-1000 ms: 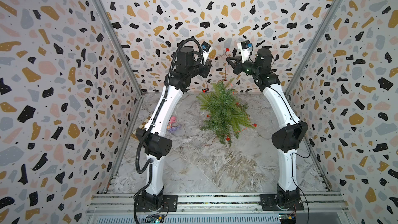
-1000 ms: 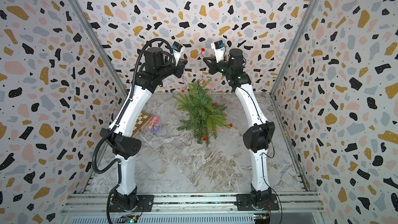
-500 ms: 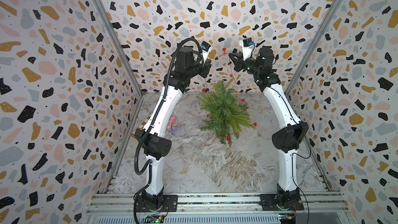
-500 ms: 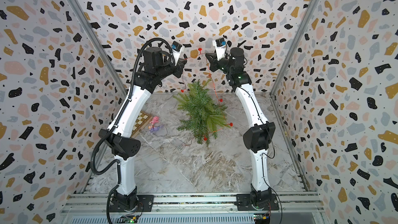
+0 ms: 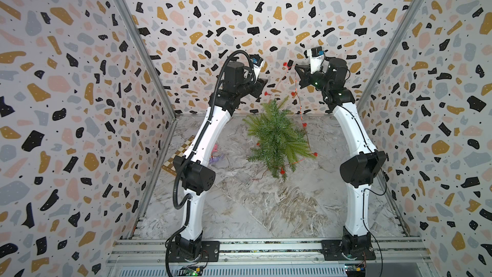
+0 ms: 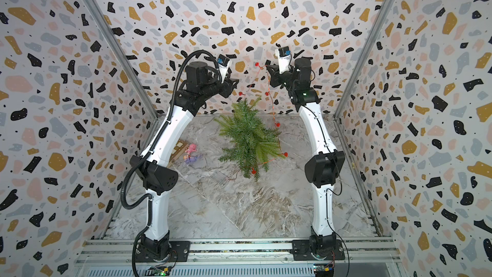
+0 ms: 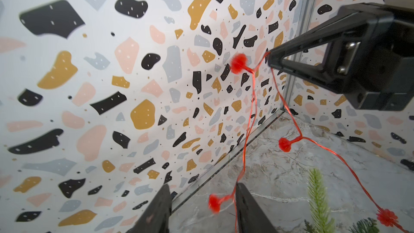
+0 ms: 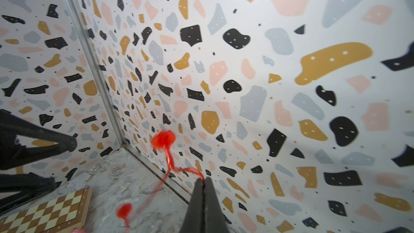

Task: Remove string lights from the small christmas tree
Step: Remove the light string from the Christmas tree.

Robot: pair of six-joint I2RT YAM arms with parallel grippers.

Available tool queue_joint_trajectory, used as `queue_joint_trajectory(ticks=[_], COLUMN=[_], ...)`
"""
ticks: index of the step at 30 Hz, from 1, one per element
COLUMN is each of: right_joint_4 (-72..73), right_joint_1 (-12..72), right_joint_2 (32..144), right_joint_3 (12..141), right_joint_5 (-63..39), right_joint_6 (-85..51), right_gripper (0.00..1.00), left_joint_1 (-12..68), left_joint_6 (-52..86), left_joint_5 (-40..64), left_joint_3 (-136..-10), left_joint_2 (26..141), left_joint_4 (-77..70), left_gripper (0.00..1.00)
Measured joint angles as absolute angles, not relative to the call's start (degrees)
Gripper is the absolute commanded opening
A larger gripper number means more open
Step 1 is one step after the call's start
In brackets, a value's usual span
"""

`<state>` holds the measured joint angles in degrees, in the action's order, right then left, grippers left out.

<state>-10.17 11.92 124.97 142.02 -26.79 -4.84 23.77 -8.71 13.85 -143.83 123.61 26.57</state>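
Observation:
The small christmas tree (image 5: 277,139) (image 6: 247,139) stands at the back of the marble floor, and its tip (image 7: 315,189) shows in the left wrist view. The string lights (image 5: 299,102) (image 6: 273,107), a red wire with red bulbs, rise from the tree's right side to my right gripper (image 5: 296,67) (image 6: 267,67) (image 8: 203,179), which is shut on the wire high above the tree. My left gripper (image 5: 265,82) (image 6: 235,82) (image 7: 202,186) is open. A loop of the string lights (image 7: 253,99) hangs loose past one of its fingers (image 7: 240,195).
A chessboard (image 5: 183,150) (image 8: 44,211) and a pink-and-purple toy (image 6: 190,150) lie on the floor behind my left arm. The patterned back wall is close behind both grippers. More red wire trails over the floor (image 6: 234,178) in front of the tree.
My left gripper's jaws have opened and the wire now hangs free beside them. My right gripper has moved slightly up and right with the wire.

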Motion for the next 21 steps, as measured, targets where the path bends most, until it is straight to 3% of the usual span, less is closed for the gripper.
queue_joint_trajectory(ticks=[10,21], right_joint_4=[-14.98,-17.87], right_joint_1=[9.98,7.68], right_joint_2=[124.77,117.54], right_joint_3=[141.43,131.20], right_joint_5=[-22.65,-21.26], right_joint_6=[-6.92,-8.58], right_gripper=[0.00,0.00], left_joint_1=[23.33,23.03], left_joint_6=[-3.33,-1.23], left_joint_5=[17.15,18.13], left_joint_3=[-143.79,-124.25], left_joint_2=[122.43,101.23], left_joint_4=[28.18,29.98], left_gripper=[0.60,0.60])
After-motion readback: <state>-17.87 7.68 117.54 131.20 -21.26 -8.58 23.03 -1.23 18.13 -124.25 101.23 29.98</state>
